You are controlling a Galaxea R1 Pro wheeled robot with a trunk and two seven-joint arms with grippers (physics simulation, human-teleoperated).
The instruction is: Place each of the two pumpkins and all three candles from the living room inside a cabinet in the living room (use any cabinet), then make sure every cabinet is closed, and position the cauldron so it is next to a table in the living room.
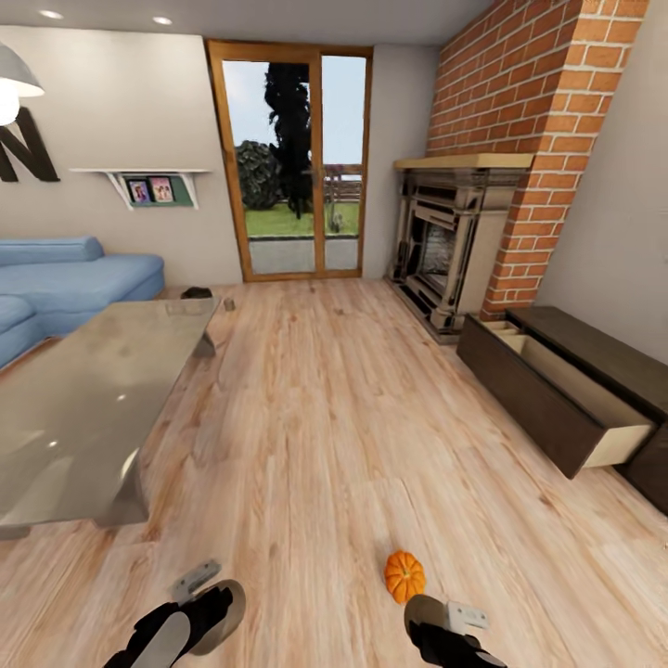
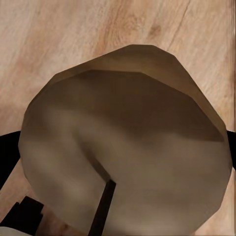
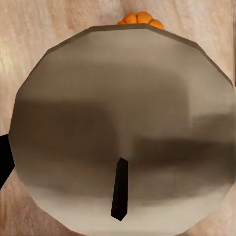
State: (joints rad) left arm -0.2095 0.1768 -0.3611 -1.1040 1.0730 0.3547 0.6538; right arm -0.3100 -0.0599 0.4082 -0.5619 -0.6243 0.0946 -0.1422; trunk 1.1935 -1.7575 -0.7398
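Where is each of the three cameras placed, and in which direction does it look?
Head view: from the robot's head, forward and down over the wooden floor; both arms show at the lower edge, near a pumpkin.
Left wrist view: on the left arm, facing a candle close up, floor behind.
Right wrist view: on the right arm, facing a candle.
Shared: the pumpkin shows in the head and right wrist views.

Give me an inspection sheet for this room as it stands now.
Surface: light wooden plank floor.
Job's things: small orange ribbed pumpkin on the floor by the right arm; each gripper holds a short grey candle with a wick (left, right); low dark-brown cabinet has one drawer pulled open; glossy glass-topped coffee table at left.
Clutter: small dark objects beyond the table, unclear.
Grippers: fingers hidden behind candles.
Cables: nothing seen.
Surroundings: blue sofa, brick fireplace, glass doors.
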